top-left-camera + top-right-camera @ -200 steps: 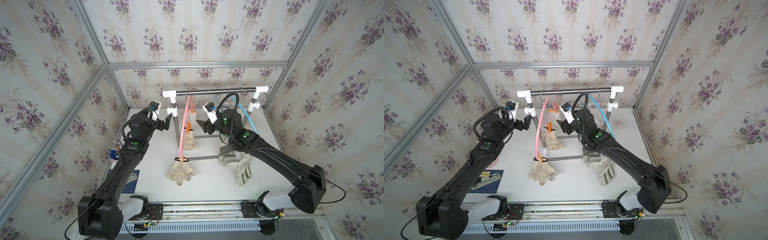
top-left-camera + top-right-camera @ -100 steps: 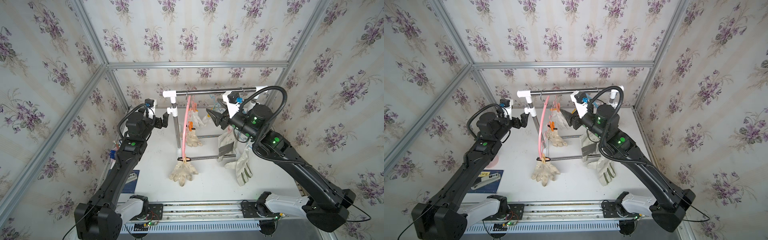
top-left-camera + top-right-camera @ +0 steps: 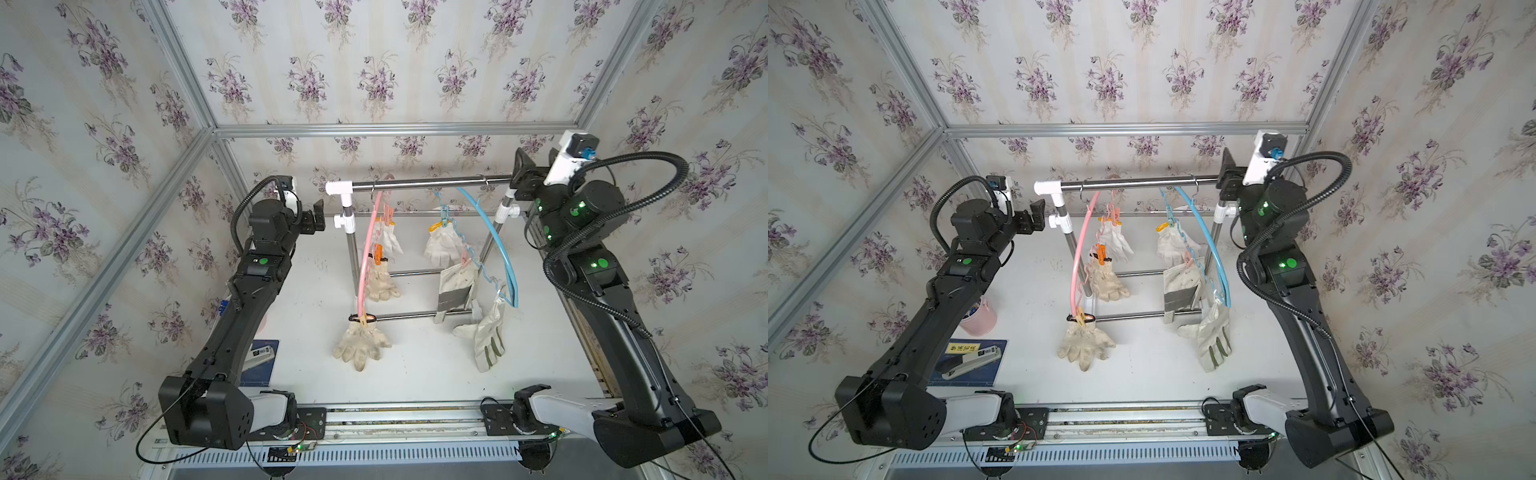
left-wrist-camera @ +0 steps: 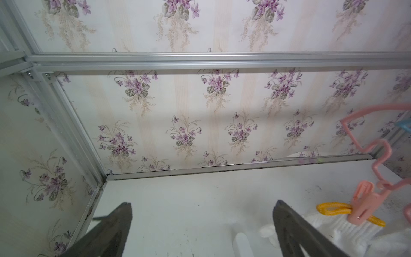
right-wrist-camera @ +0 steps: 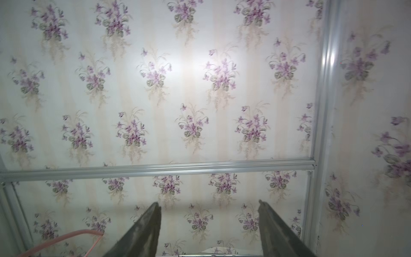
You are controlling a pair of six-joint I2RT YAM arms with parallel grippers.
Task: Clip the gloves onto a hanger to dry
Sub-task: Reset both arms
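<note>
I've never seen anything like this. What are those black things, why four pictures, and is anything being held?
Those are two robot arms, each ending in a two-fingered tool. Two pictures look down from overhead, side by side; the other two come from a camera on each wrist. Six gloves hang clipped on a pink hanger and a blue hanger, both hooked on a metal rail above the white table. A pink cup and a blue packet sit on the table. The left tool and the right tool are both open and hold nothing.
</note>
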